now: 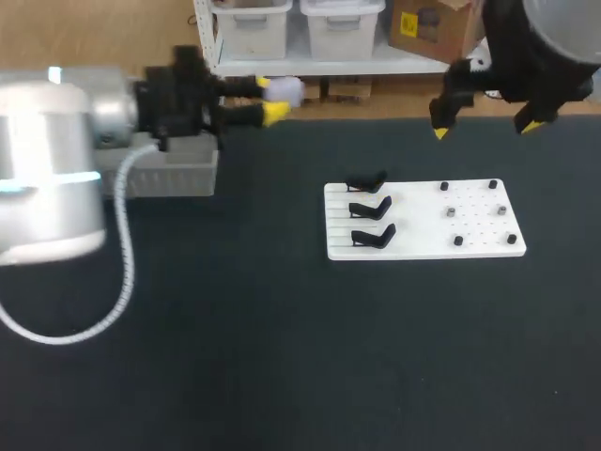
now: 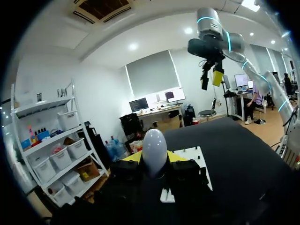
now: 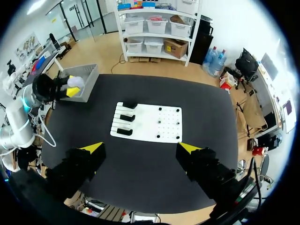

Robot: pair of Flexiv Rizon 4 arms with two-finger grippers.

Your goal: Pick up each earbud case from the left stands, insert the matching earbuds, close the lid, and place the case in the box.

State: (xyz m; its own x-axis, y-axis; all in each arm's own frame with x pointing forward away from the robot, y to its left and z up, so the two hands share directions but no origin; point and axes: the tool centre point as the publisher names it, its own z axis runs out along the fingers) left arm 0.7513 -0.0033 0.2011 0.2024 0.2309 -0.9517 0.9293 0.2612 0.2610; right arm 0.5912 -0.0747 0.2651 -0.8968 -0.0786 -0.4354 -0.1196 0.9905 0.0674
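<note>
While left gripper (image 1: 272,101) pinches closed white earbud case (image 1: 285,90), raised beside grey box (image 1: 174,174), I judge task near end: three stands (image 1: 369,208) bare, only drop into box outstanding. Right gripper (image 1: 484,128) spread, high above table.

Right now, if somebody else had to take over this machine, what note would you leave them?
Left gripper: fingers shut on a pale earbud case, lid apparently closed, held in the air by the grey box.
Right gripper: fingers open, holding nothing, raised beyond the white board.
The three black stands on the board are bare. A few small dark pieces sit on its other half, too small to identify.
Done: this case is off its stand.
Left: set it in the box. What the box already holds is hidden from view.
</note>
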